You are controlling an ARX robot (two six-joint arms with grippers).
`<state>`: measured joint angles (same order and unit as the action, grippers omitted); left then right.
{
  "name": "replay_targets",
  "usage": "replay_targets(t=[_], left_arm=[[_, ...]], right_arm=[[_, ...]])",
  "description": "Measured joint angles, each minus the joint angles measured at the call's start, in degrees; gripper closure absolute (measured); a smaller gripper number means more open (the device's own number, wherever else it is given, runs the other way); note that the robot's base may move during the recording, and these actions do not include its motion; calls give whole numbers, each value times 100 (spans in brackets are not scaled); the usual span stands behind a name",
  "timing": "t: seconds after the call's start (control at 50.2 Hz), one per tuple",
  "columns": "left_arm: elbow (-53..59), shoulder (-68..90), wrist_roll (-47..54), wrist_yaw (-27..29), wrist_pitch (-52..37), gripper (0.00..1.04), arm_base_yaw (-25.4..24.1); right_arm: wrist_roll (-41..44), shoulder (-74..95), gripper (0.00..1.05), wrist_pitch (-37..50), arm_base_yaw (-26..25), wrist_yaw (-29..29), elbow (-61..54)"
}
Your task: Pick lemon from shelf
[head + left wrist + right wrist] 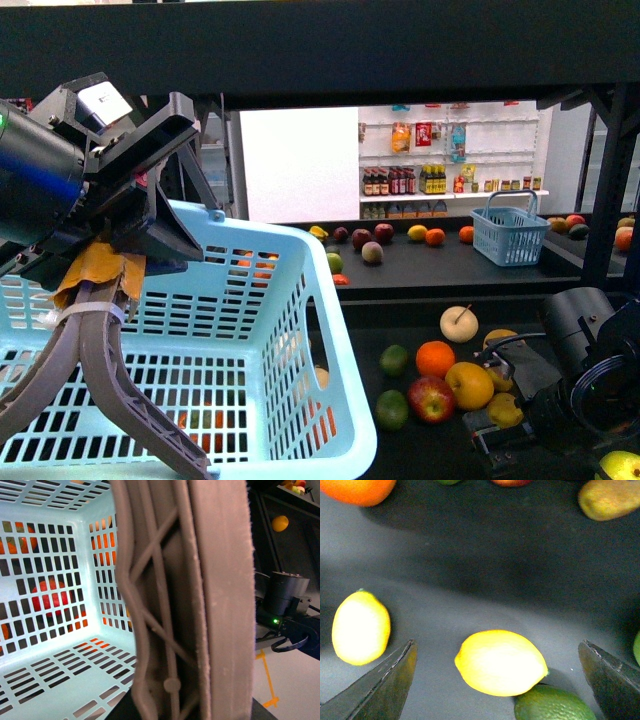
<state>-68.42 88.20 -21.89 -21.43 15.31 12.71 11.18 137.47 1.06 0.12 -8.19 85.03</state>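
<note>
In the right wrist view a bright yellow lemon (500,662) lies on the dark shelf tray (485,575), leaning against a green lime (552,705). My right gripper (497,642) is open, with one finger on each side of that lemon and not touching it. A second lemon (361,627) lies just outside one finger. The front view shows the right arm (580,370) low over the fruit at the lower right of the shelf (360,345). At the left, my left gripper (98,275) is shut on the grey basket handle (110,370) and holds up a light blue basket (300,300).
On the tray lie an orange (435,357), a red apple (431,398), a round yellow fruit (469,385), two limes (391,410) and a pale pear (459,323). A small blue basket (510,237) stands on the far tray. The upper shelf (350,50) hangs overhead.
</note>
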Motion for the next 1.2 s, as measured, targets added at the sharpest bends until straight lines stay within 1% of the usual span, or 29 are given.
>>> replay_targets(t=[0.08,0.14,0.179,0.239,0.359,0.458,0.478,0.518,0.618,0.718,0.797,0.897,0.997,1.196], left_arm=[[0,0,2,4,0,90,0],[0,0,0,15,0,90,0],[0,0,2,17,0,90,0],[0,0,2,15,0,90,0],[0,0,0,2,0,90,0],[0,0,0,2,0,90,0],[0,0,0,2,0,90,0],[0,0,0,2,0,90,0],[0,0,2,4,0,90,0],[0,0,0,13,0,90,0],[0,0,2,13,0,90,0],[0,0,0,4,0,90,0],[0,0,0,2,0,90,0],[0,0,2,7,0,90,0]], right_arm=[[584,157,8,-116,-9,-166,122],[841,219,8,-179,-59,-240,175],[1084,256,8,-201,-107,-243,192],[1569,326,8,-234,-229,-398,188],[2138,398,8,-166,-352,-553,129],[2988,455,8,-197,-452,-916,37],[3294,472,8,-216,-472,-990,28],[3521,503,8,-225,-490,-1019,28],[4395,643,8,-411,-531,-1097,107],[4900,817,8,-616,-555,-1106,271],[5512,1036,8,-876,-573,-1132,514],[5914,1298,8,-979,-588,-1139,835],[6172,1591,8,-802,-573,-1119,1180],[6352,1919,8,-973,-511,-1115,1648]])
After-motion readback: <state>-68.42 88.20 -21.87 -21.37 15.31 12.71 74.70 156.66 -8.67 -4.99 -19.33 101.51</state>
